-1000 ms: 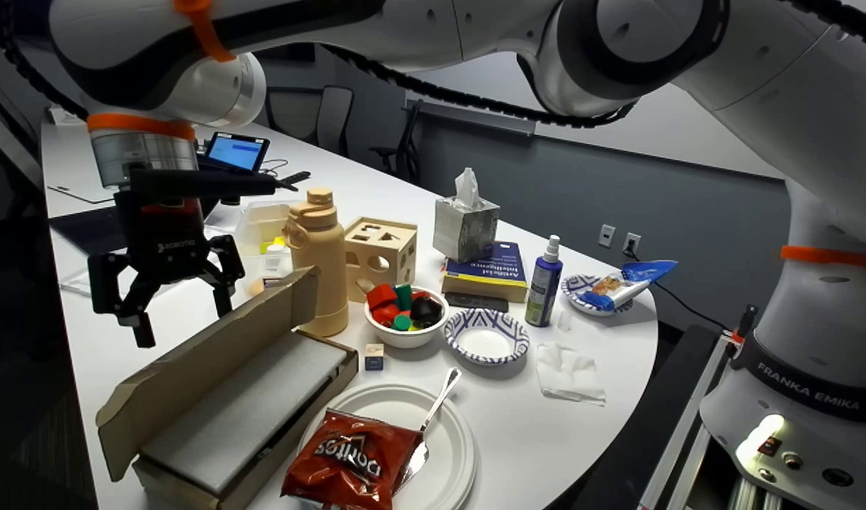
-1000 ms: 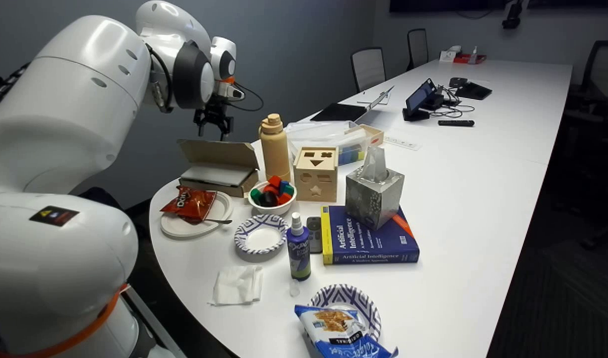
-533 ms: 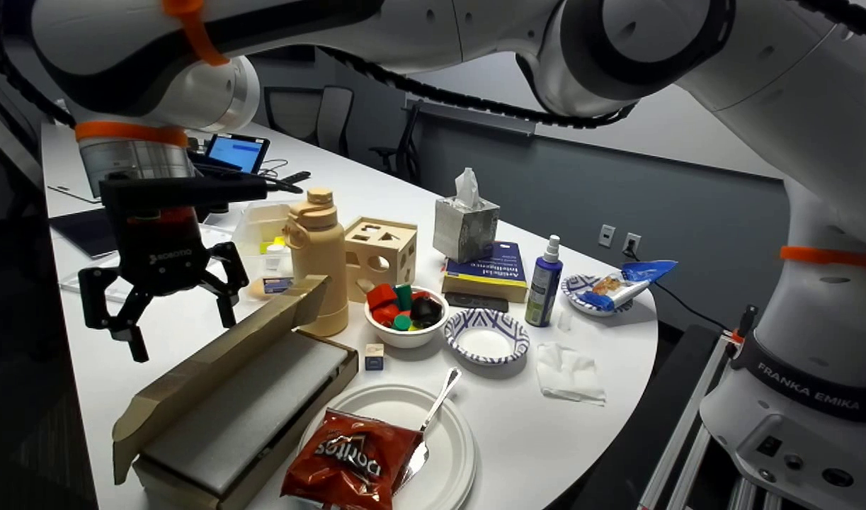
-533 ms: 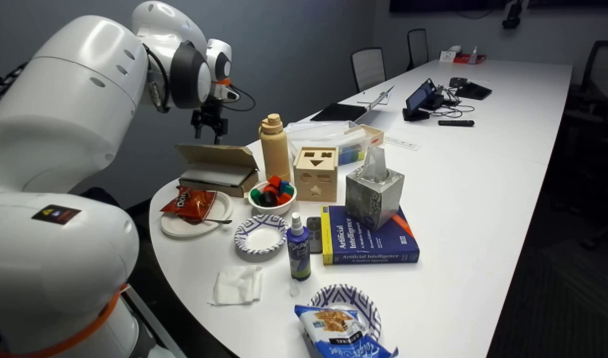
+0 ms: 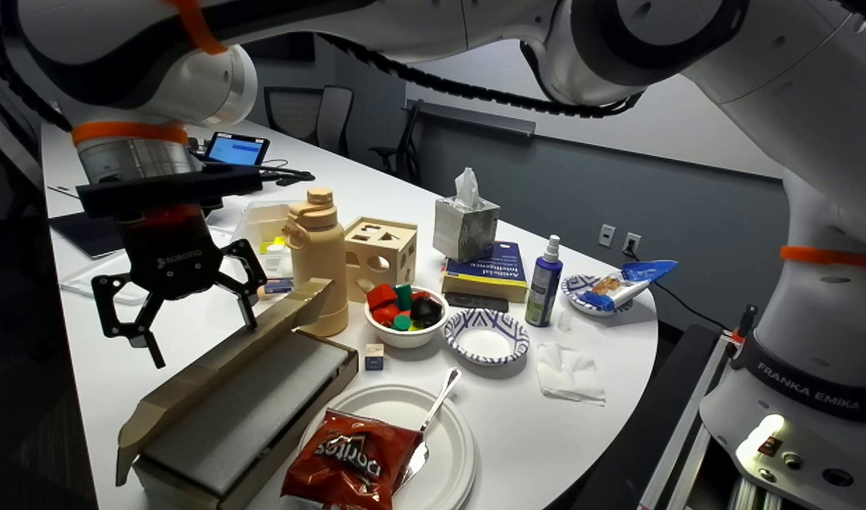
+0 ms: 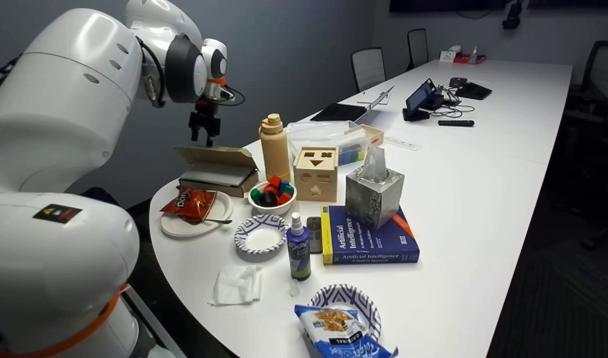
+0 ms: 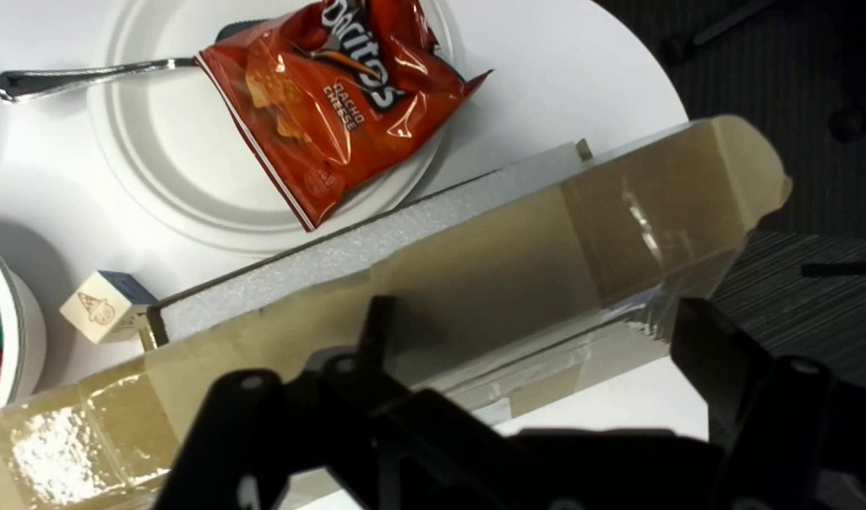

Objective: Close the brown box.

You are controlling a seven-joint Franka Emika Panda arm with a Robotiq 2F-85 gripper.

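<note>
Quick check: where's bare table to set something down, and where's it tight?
Widest: bare table right of the blue book in an exterior view, out to the table's long edge. Smaller: between the napkin, the Doritos plate and the table's rounded edge. Crowded: around the brown box, bottle, shape sorter and bowl of blocks.

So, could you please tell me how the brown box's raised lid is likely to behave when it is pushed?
The lid looks like thin cardboard, so it would probably feel light and bend slightly. It seems joined to the brown box along one long edge, so it should swing rather than slide. Shiny tape near its ends might be slippery.
</note>
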